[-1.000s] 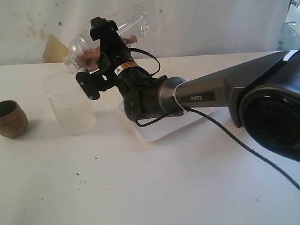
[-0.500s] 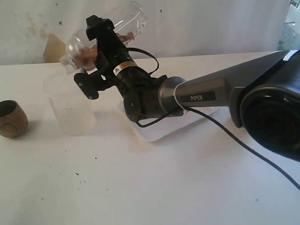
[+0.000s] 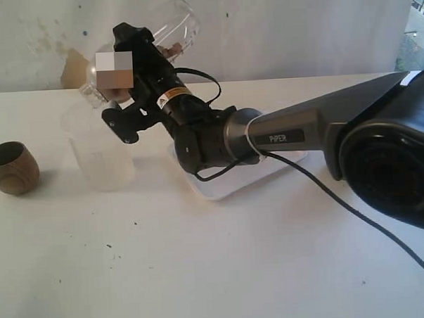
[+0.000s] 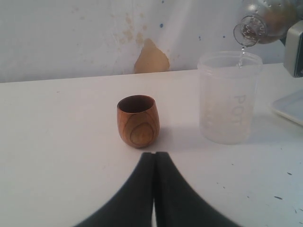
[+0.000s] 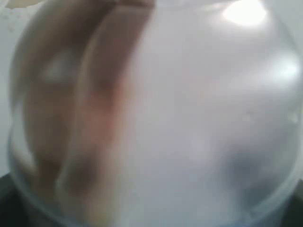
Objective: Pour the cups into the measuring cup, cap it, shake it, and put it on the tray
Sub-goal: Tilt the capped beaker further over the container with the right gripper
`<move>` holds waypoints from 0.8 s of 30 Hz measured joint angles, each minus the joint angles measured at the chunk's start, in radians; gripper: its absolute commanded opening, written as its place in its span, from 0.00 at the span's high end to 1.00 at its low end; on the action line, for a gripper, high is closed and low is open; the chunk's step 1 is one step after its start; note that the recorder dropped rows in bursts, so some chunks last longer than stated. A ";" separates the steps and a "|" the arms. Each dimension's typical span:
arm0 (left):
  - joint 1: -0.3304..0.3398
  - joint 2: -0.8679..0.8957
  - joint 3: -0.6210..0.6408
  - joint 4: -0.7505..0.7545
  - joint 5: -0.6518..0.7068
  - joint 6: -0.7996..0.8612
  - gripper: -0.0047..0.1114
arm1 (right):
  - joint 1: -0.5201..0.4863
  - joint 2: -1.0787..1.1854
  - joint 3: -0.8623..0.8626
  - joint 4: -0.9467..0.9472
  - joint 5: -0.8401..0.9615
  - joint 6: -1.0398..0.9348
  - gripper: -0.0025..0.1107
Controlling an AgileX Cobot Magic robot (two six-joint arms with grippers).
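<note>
- A clear cup [image 3: 174, 25] hangs in the air over the far left of the scene. It is tipped steeply, with its open mouth as the lower end. Brown contents show through the wall.
- The right fingers [image 3: 137, 53] are clamped around the cup's middle, spread wide to span its body. The right arm reaches across from the right to hold it there. The right wrist view is only a close blur of the cup.
- A frosted cup [image 3: 99, 153] stands upright directly below the clear cup's mouth. In the left wrist view a thin bright line runs from the clear cup's rim towards the frosted cup's mouth. It may be a trickle, but I cannot tell.
- The tray [image 3: 220, 188] lies just right of the frosted cup, partly hidden under the arm.
- The wooden cup [image 3: 12, 168] stands upright at the left edge, apart from the frosted cup. No steel tumbler is in view.
- The left fingers [image 4: 150, 184] are pressed fully together and hold nothing. They sit well above the surface [image 3: 203, 272], pointing at the wooden cup without touching it.
- With the cup open and tilted, the step in hand looks like the pour.
- The next move calls for finishing the pour and righting the emptied cup. It is then set down level before the fingers release.
</note>
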 measured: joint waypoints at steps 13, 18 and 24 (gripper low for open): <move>0.000 0.000 0.000 0.000 0.000 0.000 0.96 | -0.013 0.000 0.000 -0.016 0.004 0.000 0.98; 0.000 0.000 0.000 0.000 0.000 0.000 0.96 | -0.043 0.000 0.000 -0.034 0.004 0.000 0.98; 0.000 0.000 0.000 0.000 0.000 0.000 0.96 | -0.045 0.000 0.000 -0.085 0.004 0.000 0.98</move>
